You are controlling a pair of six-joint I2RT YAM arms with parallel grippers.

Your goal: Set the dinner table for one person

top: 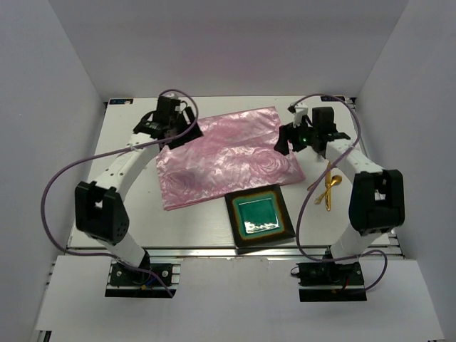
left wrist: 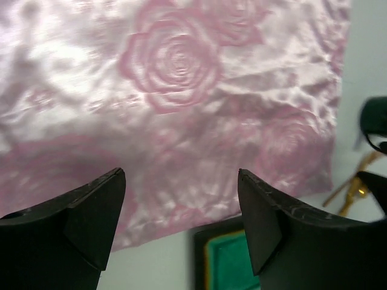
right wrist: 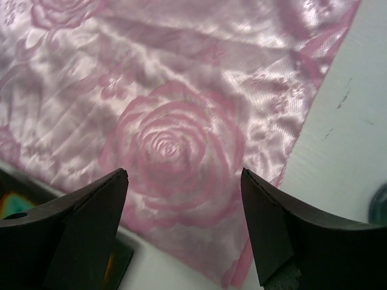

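The white dinner table (top: 192, 228) carries a shiny pink placemat (top: 221, 153) with a rose pattern, lying flat and slightly skewed. My left gripper (top: 171, 125) hovers over the mat's far left corner, open with nothing between its fingers (left wrist: 97, 211). Over the mat's right edge my right gripper (top: 296, 139) is also open and empty. The left wrist view shows the placemat (left wrist: 181, 90) below its gripper (left wrist: 181, 175). In the right wrist view a rose on the placemat (right wrist: 169, 121) lies under the gripper (right wrist: 184, 175).
A square plate (top: 261, 217), dark-rimmed with a green centre, sits at the table's near edge, just touching the mat's near edge; the plate (left wrist: 224, 260) also shows in the left wrist view. Gold cutlery (top: 329, 187) lies right of the mat, beside the right arm.
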